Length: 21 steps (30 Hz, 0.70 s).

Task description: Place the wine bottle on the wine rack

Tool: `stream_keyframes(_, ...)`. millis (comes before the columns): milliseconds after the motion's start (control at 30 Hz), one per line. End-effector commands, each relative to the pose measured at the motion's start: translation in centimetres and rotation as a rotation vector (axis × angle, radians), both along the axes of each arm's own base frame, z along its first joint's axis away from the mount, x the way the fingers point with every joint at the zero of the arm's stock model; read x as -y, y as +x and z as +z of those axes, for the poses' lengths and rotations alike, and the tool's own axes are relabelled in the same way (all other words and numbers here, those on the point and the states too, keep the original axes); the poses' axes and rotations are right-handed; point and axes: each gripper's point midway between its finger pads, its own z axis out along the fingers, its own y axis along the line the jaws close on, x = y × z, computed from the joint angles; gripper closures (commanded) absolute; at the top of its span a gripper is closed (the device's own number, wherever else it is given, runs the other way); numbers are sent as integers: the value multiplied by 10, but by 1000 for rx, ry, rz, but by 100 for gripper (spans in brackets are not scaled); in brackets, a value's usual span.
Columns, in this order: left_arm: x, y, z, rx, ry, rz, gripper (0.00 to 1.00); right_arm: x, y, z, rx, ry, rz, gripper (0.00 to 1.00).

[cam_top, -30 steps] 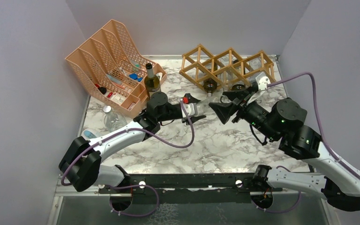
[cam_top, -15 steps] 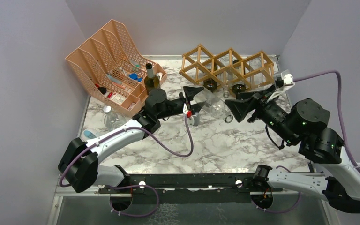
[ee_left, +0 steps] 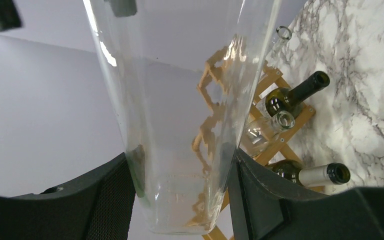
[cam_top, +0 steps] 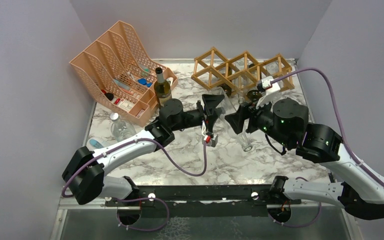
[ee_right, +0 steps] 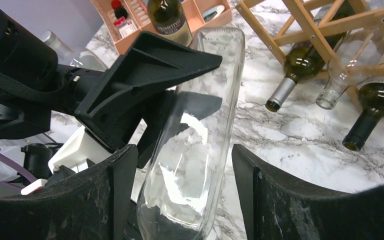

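A clear glass wine bottle (cam_top: 244,140) hangs above the table's middle, base up and far, mouth toward the near side. My left gripper (cam_top: 215,106) is shut on its base end; the left wrist view shows both pads pressed against the glass (ee_left: 180,100). My right gripper (cam_top: 236,120) is open and straddles the bottle's body (ee_right: 205,100), with gaps between the glass and its fingers (ee_right: 120,190). The light-brown wooden wine rack (cam_top: 240,70) stands at the back, just beyond both grippers. It also shows in the right wrist view (ee_right: 330,20).
The rack holds two dark green bottles (ee_right: 292,70) (ee_right: 375,105) and two clear ones (ee_right: 337,75), necks pointing out. A dark labelled wine bottle (cam_top: 162,87) stands by the peach mesh organizer (cam_top: 115,65) at back left. A small clear bottle (cam_top: 120,127) stands left.
My right gripper pulled back to the right, then came in left around the bottle. My left gripper raised the bottle's base and swung its neck toward the near side.
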Motion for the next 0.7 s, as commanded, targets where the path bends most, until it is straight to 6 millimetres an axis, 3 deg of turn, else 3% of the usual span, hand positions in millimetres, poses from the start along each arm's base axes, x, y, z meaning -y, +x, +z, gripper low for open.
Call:
stream_keyframes(0,-2,5,47,153,-81,44,100,5,-4,-30,-83,-61,-27,28)
stream_keyframes(400,-3,21,33,142,-51,114,100,-3,-25,-77,-233,-131,62,27)
stream_keyframes(667,-3,21,33,128,-44,112,100,-7,-22,-84,-252,-119,38,32)
